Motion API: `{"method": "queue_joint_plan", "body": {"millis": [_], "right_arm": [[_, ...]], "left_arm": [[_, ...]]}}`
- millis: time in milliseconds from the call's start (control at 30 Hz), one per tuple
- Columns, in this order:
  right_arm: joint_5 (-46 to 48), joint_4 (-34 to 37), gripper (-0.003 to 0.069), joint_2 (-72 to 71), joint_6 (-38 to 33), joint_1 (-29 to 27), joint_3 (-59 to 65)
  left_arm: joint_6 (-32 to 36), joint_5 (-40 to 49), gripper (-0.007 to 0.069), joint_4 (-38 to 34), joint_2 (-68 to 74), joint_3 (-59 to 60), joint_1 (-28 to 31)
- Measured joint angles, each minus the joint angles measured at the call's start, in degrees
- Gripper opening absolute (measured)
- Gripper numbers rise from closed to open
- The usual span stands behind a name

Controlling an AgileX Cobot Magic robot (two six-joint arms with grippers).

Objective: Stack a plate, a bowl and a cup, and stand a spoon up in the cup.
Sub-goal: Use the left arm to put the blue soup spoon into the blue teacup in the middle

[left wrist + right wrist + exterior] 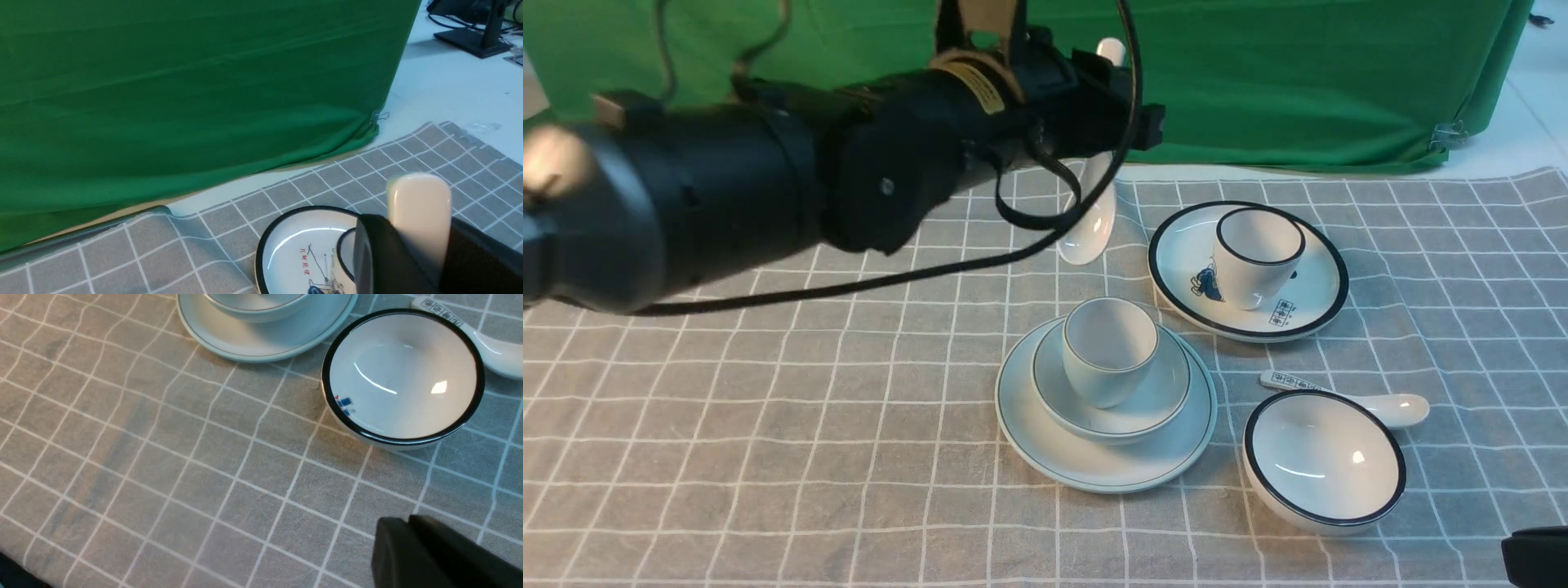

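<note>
The pale plate [1029, 416] lies at the cloth's centre with the pale bowl [1168, 392] in it and the pale cup [1109, 351] upright in the bowl. My left gripper [1112, 90] is shut on the handle of the plain white spoon [1088, 229]. The spoon hangs bowl-down above the cloth, behind and slightly left of the cup. In the left wrist view the spoon handle [419, 208] sticks up between the black fingers [380, 253]. My right gripper [408, 523] is shut and empty, well above the cloth at the front right, near the black-rimmed bowl.
A black-rimmed plate [1319, 286] holding a black-rimmed cup [1258, 253] stands back right of the stack. A black-rimmed bowl [1323, 461] and a marked spoon [1396, 407] lie front right. A green curtain [1298, 73] closes the back. The left arm [727, 188] spans the left half.
</note>
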Motion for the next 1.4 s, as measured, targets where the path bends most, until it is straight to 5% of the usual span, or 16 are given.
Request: {"method": "queue_joint_plan", "body": {"millis": [833, 1400], "right_arm": [[-0.3, -0.3, 0.0069, 0.0, 0.0, 0.0, 0.0], [-0.3, -0.4, 0.007, 0.0, 0.0, 0.0, 0.0]], "left_arm": [[0.0, -13.3, 0.0128, 3.6, 5.9, 8.3, -3.5], [0.0, -13.8, 0.0128, 4.5, 10.2, 8.7, -3.5]]}}
